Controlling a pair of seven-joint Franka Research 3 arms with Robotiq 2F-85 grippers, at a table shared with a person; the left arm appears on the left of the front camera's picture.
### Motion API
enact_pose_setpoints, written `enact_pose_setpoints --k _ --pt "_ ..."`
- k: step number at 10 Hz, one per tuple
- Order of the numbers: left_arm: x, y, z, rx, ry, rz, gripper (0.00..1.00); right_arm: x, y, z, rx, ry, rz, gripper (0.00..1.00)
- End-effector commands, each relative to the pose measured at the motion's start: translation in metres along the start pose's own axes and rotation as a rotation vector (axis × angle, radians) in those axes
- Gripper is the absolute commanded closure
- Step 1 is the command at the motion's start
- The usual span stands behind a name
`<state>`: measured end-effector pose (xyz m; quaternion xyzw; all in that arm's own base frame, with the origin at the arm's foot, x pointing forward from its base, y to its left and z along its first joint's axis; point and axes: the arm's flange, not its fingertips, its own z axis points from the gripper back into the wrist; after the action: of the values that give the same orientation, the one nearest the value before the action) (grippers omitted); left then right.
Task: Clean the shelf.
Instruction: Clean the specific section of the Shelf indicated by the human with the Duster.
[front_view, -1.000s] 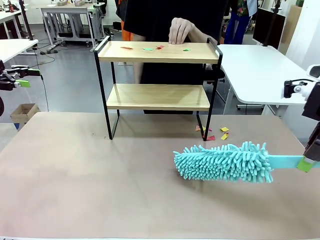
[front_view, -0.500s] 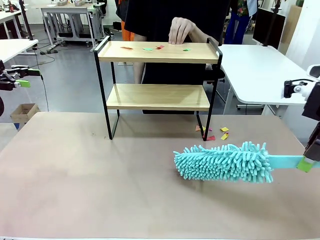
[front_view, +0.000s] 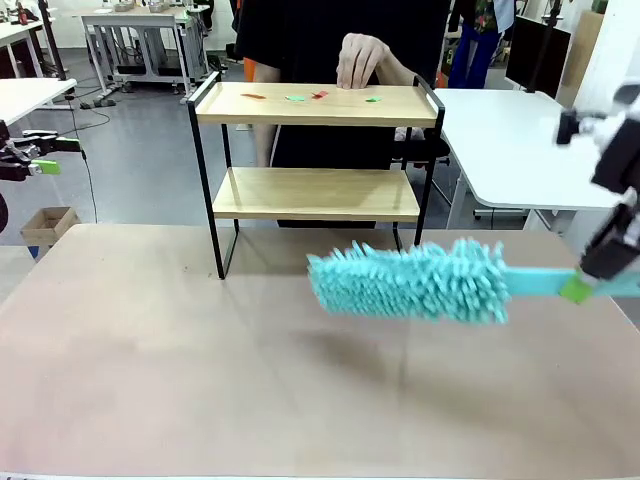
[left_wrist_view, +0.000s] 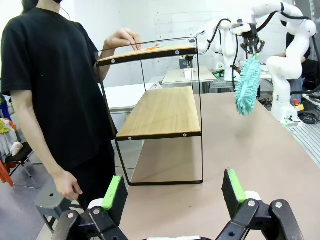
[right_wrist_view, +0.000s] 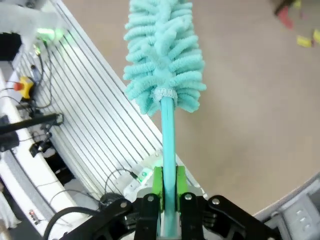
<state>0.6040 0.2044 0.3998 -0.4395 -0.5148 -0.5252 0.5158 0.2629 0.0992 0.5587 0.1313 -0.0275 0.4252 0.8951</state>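
While the duster is in the air: the right gripper (front_view: 575, 290) is clamping a teal handle partway along between its green pads, holding a fluffy duster (front_view: 410, 282) level above the brown table (front_view: 150, 350), on the robot's side of the shelf.
Shelf: the shelf (front_view: 310, 193) is standing upright at the far edge of the table, and its lower board is looking bare.
Scraps: small coloured scraps (front_view: 320, 95) are lying along the top board.
Person: someone is standing behind the shelf and holding one hand (front_view: 362, 60) over the back edge of the top board. It is hard to tell whether the fingers are touching the wood.
Left gripper: the left gripper (left_wrist_view: 173, 189) is waiting with its jaws wide apart, gripping nothing, well apart from the shelf.
Risk, frame: the fibres or the handle could be catching on the thin black end rail, dragging or tipping the light rack.
Risk, hand: a sweep along the top board could be brushing the person's fingers, which are sitting just beside the scraps.
Risk, scatter: a quick pass could be flinging scraps across the table, where a few bits (right_wrist_view: 305, 41) are lying already.
Risk, grip: with the handle being held partway along, pressing down could be twisting it between the pads.
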Motion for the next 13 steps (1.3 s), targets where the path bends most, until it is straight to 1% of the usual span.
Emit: enact_pose_setpoints --k 1,2,3,5,7,8,10,11,13 --pt "0.002 -0.001 -0.001 -0.003 -0.003 -0.015 0.00 0.033 0.016 0.031 0.025 -0.108 0.094 0.87" --pt "0.002 -0.001 -0.001 -0.003 -0.003 -0.015 0.00 0.047 0.032 0.048 0.038 -0.152 0.154 0.87" --pt "0.002 -0.001 -0.001 -0.003 -0.003 -0.015 0.00 0.060 0.045 0.064 0.054 -0.210 0.164 0.87" --pt "0.002 -0.001 -0.001 -0.003 -0.003 -0.015 0.00 0.087 0.074 0.089 0.093 -0.361 0.106 0.87" --pt "0.002 -0.001 -0.001 -0.003 -0.003 -0.015 0.00 0.129 0.092 0.106 0.121 -0.482 -0.028 0.87" --pt "0.002 -0.001 -0.001 -0.003 -0.003 -0.015 0.00 0.149 0.100 0.111 0.133 -0.520 -0.091 0.87" --pt "0.002 -0.001 -0.001 -0.003 -0.003 -0.015 0.00 0.193 0.109 0.120 0.148 -0.581 -0.253 0.87" --pt "0.002 -0.001 -0.001 -0.003 -0.003 -0.015 0.00 0.218 0.112 0.124 0.126 -0.598 -0.337 0.87" --pt "0.002 -0.001 -0.001 -0.003 -0.003 -0.015 0.00 0.252 0.117 0.128 0.066 -0.625 -0.455 0.87"
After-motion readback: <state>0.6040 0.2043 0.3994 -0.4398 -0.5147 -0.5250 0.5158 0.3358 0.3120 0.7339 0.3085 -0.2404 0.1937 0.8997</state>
